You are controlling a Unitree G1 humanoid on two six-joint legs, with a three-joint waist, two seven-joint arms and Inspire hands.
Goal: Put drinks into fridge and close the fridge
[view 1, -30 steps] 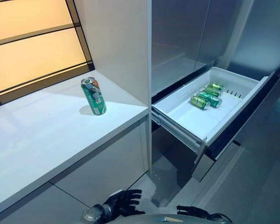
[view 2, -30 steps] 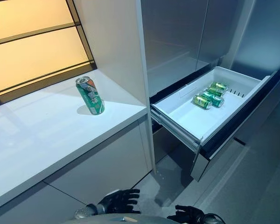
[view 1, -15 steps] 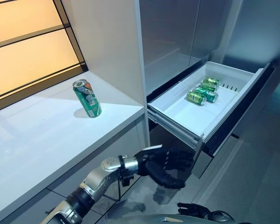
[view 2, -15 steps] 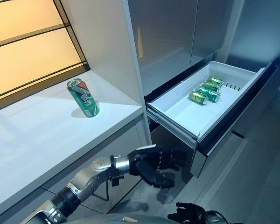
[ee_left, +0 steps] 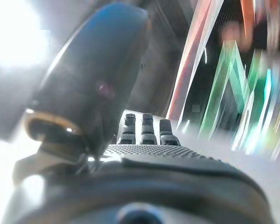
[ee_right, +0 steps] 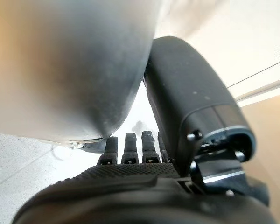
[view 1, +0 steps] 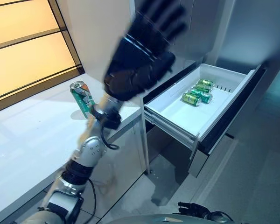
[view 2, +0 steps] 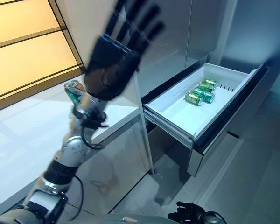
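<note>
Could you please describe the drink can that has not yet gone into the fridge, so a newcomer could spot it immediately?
Find the white counter under the amber window. Near its fridge-side end stands one green drink can, upright; the other green cans lie inside the open white fridge drawer.

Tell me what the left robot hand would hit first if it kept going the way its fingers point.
Probably the tall white panel beside the fridge: the left robot hand points up and away, open, toward it. Depth is unclear, so this is a guess.

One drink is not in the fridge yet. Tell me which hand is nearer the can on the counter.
Left. The left hand is raised open above the can on the counter. The right hand hangs low near the floor, far from it.
</note>
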